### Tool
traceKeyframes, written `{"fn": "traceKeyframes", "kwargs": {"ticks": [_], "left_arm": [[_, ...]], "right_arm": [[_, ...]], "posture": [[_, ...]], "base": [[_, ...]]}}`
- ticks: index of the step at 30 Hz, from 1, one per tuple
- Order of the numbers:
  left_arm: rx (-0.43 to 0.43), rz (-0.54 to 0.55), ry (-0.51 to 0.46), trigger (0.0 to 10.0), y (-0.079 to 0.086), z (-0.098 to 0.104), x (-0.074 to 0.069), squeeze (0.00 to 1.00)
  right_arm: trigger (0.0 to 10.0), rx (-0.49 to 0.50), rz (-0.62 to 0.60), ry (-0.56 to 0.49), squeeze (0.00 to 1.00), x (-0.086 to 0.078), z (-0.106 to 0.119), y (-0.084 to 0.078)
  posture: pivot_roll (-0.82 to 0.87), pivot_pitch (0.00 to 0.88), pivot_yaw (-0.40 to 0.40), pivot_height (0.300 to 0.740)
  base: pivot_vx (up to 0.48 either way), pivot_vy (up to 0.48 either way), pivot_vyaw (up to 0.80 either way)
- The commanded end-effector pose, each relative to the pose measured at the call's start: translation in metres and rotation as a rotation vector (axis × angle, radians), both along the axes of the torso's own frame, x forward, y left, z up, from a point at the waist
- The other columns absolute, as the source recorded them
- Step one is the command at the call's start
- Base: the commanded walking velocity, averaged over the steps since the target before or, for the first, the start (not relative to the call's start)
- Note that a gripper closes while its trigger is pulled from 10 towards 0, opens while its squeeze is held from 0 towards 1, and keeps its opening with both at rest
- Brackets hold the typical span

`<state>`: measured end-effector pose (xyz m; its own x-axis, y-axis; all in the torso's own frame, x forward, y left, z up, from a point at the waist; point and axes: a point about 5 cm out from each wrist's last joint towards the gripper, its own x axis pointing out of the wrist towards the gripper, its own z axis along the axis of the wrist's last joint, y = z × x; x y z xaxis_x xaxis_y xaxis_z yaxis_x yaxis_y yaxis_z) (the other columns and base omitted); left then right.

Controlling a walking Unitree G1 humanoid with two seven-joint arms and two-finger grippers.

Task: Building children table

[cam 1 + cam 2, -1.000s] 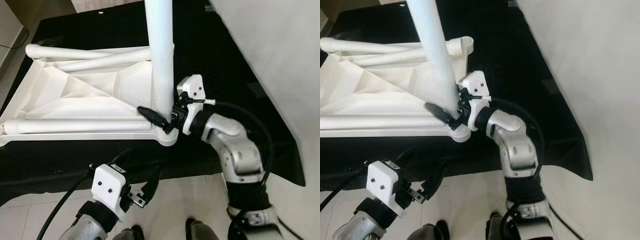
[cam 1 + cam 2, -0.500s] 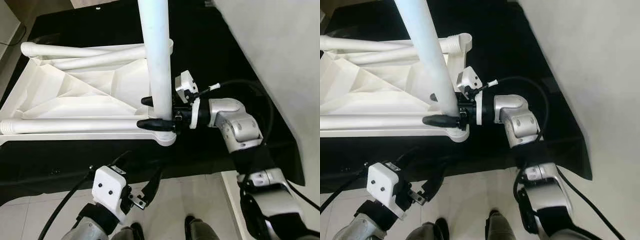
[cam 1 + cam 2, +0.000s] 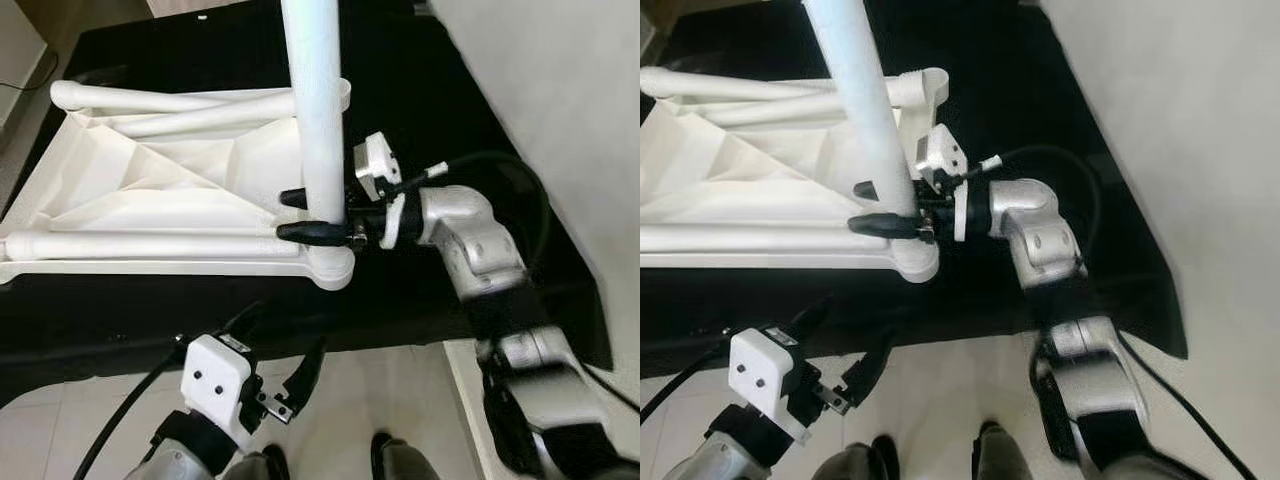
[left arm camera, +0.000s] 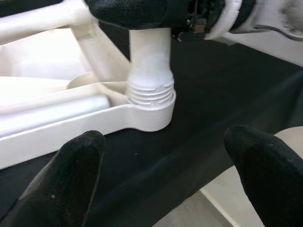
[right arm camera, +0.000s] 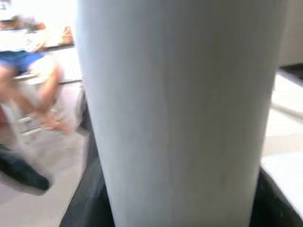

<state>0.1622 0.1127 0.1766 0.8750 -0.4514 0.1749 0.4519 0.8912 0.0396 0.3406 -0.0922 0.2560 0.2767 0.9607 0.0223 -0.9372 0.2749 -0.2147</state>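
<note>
**Right gripper clamped on upright table leg at corner socket**

The white plastic children's table top (image 3: 150, 200) lies upside down on a surface covered by a black cloth (image 3: 430, 110). Its ribbed underside faces up. Three white tubular legs lie flat across it: one long white leg (image 3: 150, 245) along the near edge, and two more white legs (image 3: 150, 100) along the far edge.

A fourth white cylindrical leg (image 3: 318, 110) stands upright in the round threaded corner socket (image 4: 150, 111) at the near right corner of the table top. In the left wrist view, the threaded end of this leg sits in the socket collar, with several thread turns exposed above the rim.

The right gripper (image 3: 305, 215) reaches in from the right side. Its jaws are clenched around the upright leg just above the socket, one black finger on the near side (image 3: 312, 232) and one on the far side of the tube. The right wrist view shows the leg surface at very close range.

The left gripper (image 3: 285, 365) hangs below the near edge of the surface, above the pale tiled floor (image 3: 350, 400). Its jaws are released and hold nothing. It is well apart from the table top.

A person's dark shoes (image 3: 385, 455) are on the floor tiles.
</note>
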Motion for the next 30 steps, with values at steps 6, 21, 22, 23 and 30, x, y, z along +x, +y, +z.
{"fn": "traceKeyframes", "kwargs": {"ticks": [6, 21, 22, 23, 30], "left_arm": [[0.0, 0.008, 0.026, 10.0, 0.003, -0.006, 0.003, 0.0], [0.006, 0.014, 0.018, 10.0, 0.004, -0.009, 0.011, 0.0], [0.006, 0.015, 0.017, 10.0, 0.004, -0.009, 0.011, 0.0], [0.006, 0.015, 0.017, 10.0, 0.004, -0.009, 0.011, 0.0], [0.003, 0.009, 0.016, 10.0, 0.002, -0.007, 0.009, 0.0]], "right_arm": [[0.0, 0.046, -0.825, 0.155, 0.0, -0.023, -0.043, -0.012], [10.0, 0.1, -0.72, 0.189, 0.0, -0.032, -0.048, 0.029], [10.0, 0.125, -0.646, 0.197, 1.0, -0.032, -0.042, 0.033], [10.0, 0.125, -0.646, 0.197, 1.0, -0.032, -0.042, 0.033], [10.0, 0.16, -0.229, 0.064, 1.0, -0.025, 0.0, 0.033]], "posture": [[0.0, 0.289, 0.067, 0.74], [0.0, 0.249, 0.059, 0.74], [0.0, 0.25, 0.058, 0.74], [0.0, 0.25, 0.058, 0.74], [0.03, 0.268, 0.053, 0.74]], "base": [[0.0, 0.0, 0.0], [0.0, 0.0, 0.0], [0.0, 0.0, 0.0], [0.0, 0.0, 0.0], [0.0, 0.0, 0.0]]}}
